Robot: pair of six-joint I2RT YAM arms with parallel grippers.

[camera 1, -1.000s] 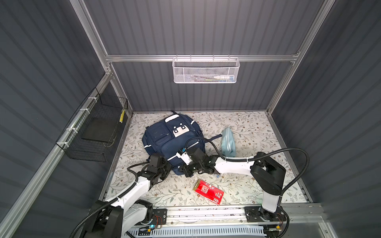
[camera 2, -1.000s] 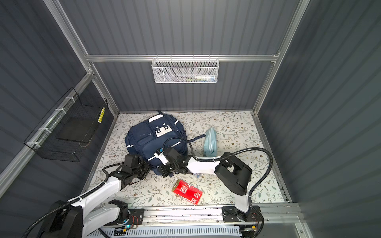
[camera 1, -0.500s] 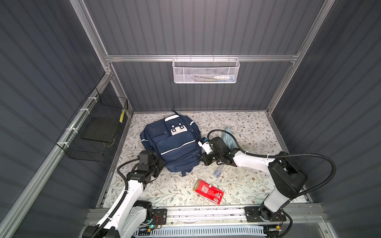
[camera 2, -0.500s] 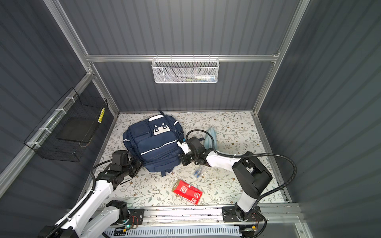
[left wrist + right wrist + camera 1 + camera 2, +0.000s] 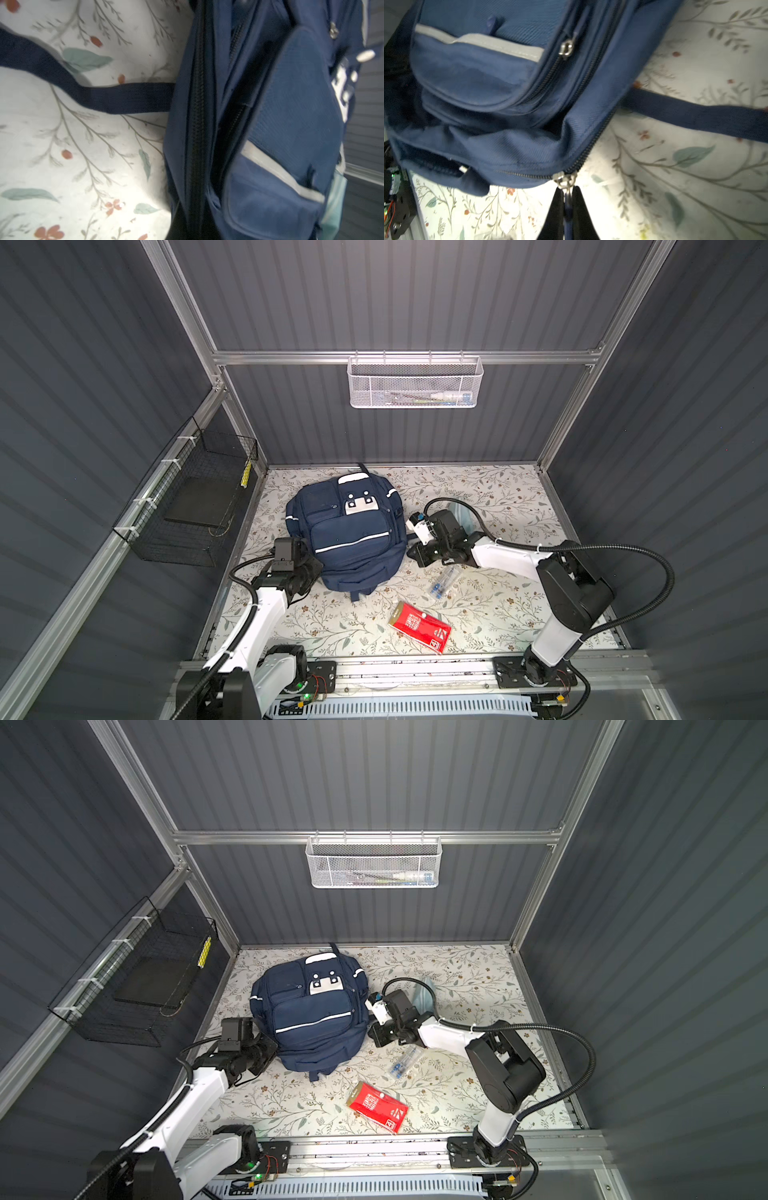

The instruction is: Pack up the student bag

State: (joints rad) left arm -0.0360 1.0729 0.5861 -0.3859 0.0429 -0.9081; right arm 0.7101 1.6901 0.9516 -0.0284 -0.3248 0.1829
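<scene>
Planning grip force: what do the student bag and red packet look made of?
Student bag: matte navy woven fabric, probably polyester; twill weave and soft folds show. Red packet: seemingly glossy plastic film or coated card, going by its sheen.

student bag [image 5: 349, 539]: big, dark blue, soft cloth
- lies flat on flowery mat [image 5: 478, 497], front side up, left of middle
- top end points to back wall, bottom end points to front
- near top: white patch [image 5: 360, 503] with dark dots
- thin white stripe [image 5: 353, 542] runs across big front pocket; short white stripes on sides too
- many zip pockets; long side zip shut
- zip pull [image 5: 564, 179] sits at right edge of bag
- blue strap [image 5: 695, 119] sticks out from side, lies flat on mat
</scene>
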